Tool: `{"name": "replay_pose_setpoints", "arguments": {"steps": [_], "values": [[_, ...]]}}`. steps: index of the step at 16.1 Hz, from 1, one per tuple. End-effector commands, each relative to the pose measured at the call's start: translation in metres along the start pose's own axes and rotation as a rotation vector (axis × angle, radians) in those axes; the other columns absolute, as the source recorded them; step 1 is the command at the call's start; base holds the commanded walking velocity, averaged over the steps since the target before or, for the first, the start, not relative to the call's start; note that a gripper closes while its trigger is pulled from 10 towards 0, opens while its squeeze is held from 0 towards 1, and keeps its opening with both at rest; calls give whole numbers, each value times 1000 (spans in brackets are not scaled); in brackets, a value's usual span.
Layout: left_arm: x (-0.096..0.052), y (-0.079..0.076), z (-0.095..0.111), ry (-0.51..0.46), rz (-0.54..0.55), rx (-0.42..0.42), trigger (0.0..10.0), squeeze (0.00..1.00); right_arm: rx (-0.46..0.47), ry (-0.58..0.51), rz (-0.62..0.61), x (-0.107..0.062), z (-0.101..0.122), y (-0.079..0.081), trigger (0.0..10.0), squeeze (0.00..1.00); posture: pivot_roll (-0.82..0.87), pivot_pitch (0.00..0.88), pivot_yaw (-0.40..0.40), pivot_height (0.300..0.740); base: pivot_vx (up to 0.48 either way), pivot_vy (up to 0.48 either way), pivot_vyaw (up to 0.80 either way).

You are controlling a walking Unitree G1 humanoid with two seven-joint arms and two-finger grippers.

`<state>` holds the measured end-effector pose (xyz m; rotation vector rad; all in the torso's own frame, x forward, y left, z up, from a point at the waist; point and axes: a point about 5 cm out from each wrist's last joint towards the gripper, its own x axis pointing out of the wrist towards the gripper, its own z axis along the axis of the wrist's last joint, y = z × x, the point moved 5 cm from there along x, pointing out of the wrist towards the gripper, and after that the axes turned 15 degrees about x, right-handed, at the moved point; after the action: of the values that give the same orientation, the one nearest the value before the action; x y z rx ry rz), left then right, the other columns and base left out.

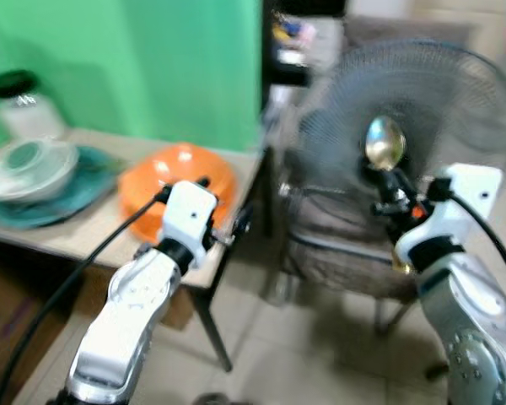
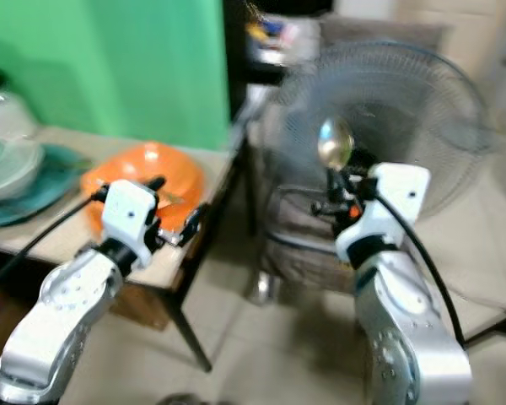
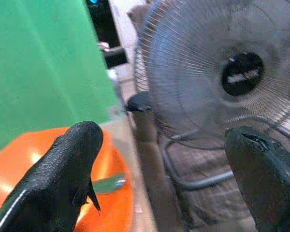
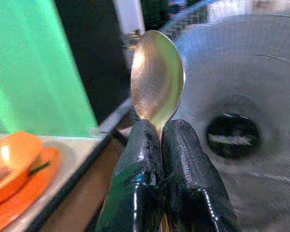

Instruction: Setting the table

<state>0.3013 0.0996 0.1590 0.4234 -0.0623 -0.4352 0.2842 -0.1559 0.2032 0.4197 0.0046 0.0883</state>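
Observation:
My right gripper (image 1: 388, 184) is shut on a metal spoon (image 1: 384, 145), whose bowl (image 4: 157, 79) stands upright above the fingertips (image 4: 144, 140), in front of the fan. My left gripper (image 1: 223, 211) is open with nothing between its fingers (image 3: 67, 169); it hovers over the right end of the table, just beside an orange bowl on an orange plate (image 1: 177, 181). Something dark and thin lies on the orange plate. Further left on the table a white bowl (image 1: 29, 164) rests on a teal plate (image 1: 63, 198).
A jar with a black lid (image 1: 21, 105) stands at the table's back left by the green wall. A large grey standing fan (image 1: 413, 110) and a padded chair (image 1: 346, 253) fill the space right of the table's edge (image 1: 236, 219). Tiled floor lies below.

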Motion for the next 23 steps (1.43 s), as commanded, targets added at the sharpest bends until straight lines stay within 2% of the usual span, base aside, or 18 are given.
{"name": "replay_pose_setpoints", "arguments": {"steps": [1, 3, 6, 10, 15, 17, 18, 19, 21, 23], "values": [[1, 4, 2, 3, 19, -21, 10000, 0, -13, 2, -29, 0, 0, -5, 10000, 0, 76, 0, 58, 740, 0, 0, -800], [4, 14, -2, 17, 67, 15, 10000, 0, -29, 6, -102, 4, -3, -16, 10000, 0, 62, 0, 69, 740, 0, 0, -800], [8, 19, 1, 3, 104, 24, 10000, 0, -34, -20, -158, 11, 0, -22, 10000, 0, 64, 0, 69, 740, 0, 0, -800], [9, 29, 2, 1, 128, 31, 10000, 0, -67, -19, -202, 13, 0, -31, 10000, 0, 70, 0, 66, 740, 0, 0, -800], [9, 27, 1, 4, 144, 33, 10000, 0, -86, -15, -219, 13, 1, -38, 10000, 0, 66, 0, 41, 740, 0, 0, -800], [7, 27, -2, 12, 167, 33, 10000, 0, -93, 5, -226, 12, -2, -41, 10000, 0, 65, 0, 0, 740, 0, 0, -800], [3, 27, -4, 22, 190, 49, 10000, 0, -89, 19, -222, 13, -4, -43, 10000, 0, 93, 0, -48, 740, 0, 0, -800], [-1, 28, -5, 33, 208, 49, 10000, 0, -86, 27, -215, 14, -4, -43, 10000, 0, 102, 0, -56, 740, 0, 0, -800], [-8, 28, -5, 42, 205, 49, 10000, 0, -82, 36, -197, 17, -4, -40, 10000, 0, 109, 0, -46, 740, 0, 0, -800], [-7, 27, -4, 39, 184, 42, 10000, 0, -70, 33, -201, 15, -5, -39, 10000, 0, 109, 0, -30, 740, 0, 0, -800]]}}
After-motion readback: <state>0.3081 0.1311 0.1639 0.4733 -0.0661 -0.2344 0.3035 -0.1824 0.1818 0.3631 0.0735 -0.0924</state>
